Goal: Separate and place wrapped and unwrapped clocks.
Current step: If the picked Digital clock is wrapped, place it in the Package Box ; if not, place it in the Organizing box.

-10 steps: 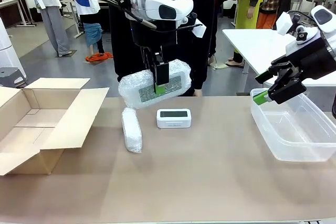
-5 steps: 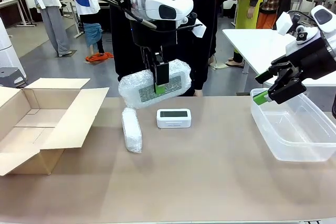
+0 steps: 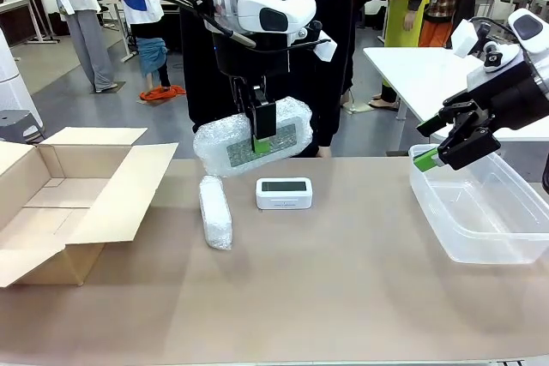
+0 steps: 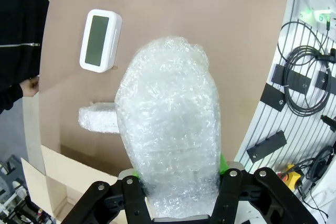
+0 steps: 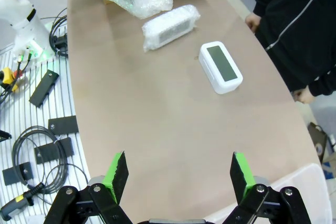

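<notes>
My left gripper [image 3: 261, 141] is shut on a bubble-wrapped clock [image 3: 219, 141], which hangs above the table's far side; the same bundle [image 4: 169, 129] rises between my fingers in the left wrist view. A second wrapped clock [image 3: 214, 211] lies on the table below it, also visible as a wrapped clock [image 5: 170, 27] in the right wrist view. The bare white clock [image 3: 284, 192] with a grey display stands just right of it. Over the plastic tub's far-left corner, my right gripper [image 3: 431, 155] stands open with nothing in it.
An open cardboard box [image 3: 51, 203] sits at the table's left. A clear plastic tub [image 3: 485, 212] stands at the right edge. A person in black [image 3: 317, 49] stands behind the far edge, hands [image 5: 253, 21] near the table. Cables and tools [image 5: 37, 129] lie beside the table.
</notes>
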Robot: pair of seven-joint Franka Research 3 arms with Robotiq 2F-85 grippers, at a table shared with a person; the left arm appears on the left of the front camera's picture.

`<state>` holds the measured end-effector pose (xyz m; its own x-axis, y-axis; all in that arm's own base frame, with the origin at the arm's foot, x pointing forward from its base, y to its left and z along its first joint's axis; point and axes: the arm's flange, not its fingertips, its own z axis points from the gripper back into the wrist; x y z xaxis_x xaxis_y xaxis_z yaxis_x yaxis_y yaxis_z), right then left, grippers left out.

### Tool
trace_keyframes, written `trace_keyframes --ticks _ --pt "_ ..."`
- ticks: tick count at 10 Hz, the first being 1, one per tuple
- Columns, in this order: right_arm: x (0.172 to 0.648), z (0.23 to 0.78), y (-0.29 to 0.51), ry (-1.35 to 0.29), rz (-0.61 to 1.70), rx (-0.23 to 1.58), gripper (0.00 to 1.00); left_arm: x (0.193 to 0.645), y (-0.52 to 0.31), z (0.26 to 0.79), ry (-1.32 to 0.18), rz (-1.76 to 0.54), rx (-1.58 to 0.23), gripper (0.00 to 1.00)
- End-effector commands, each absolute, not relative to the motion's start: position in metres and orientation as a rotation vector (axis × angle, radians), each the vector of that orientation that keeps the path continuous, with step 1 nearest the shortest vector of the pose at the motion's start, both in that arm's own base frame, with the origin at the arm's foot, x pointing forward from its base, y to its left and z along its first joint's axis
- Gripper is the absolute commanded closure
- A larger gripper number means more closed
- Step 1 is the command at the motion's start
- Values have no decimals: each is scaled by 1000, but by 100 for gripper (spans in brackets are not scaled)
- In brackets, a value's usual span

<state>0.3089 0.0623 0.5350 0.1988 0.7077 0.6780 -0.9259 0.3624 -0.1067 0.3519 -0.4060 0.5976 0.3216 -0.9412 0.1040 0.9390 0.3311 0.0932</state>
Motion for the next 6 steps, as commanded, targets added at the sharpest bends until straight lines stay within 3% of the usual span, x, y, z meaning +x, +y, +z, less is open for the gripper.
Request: trace_keyframes --ticks 1,2,3,6 --pt "313 533 63 -733 1193 394 0 354 -407 602 -165 -1223 33 87" --pt "313 533 63 -733 1193 394 0 354 -407 602 -165 -1223 33 87" --pt "313 533 63 -733 1193 394 0 352 -406 598 -148 -1235 17 48" --pt "313 533 63 -733 1193 394 0 386 -315 611 -163 -698 2 48"
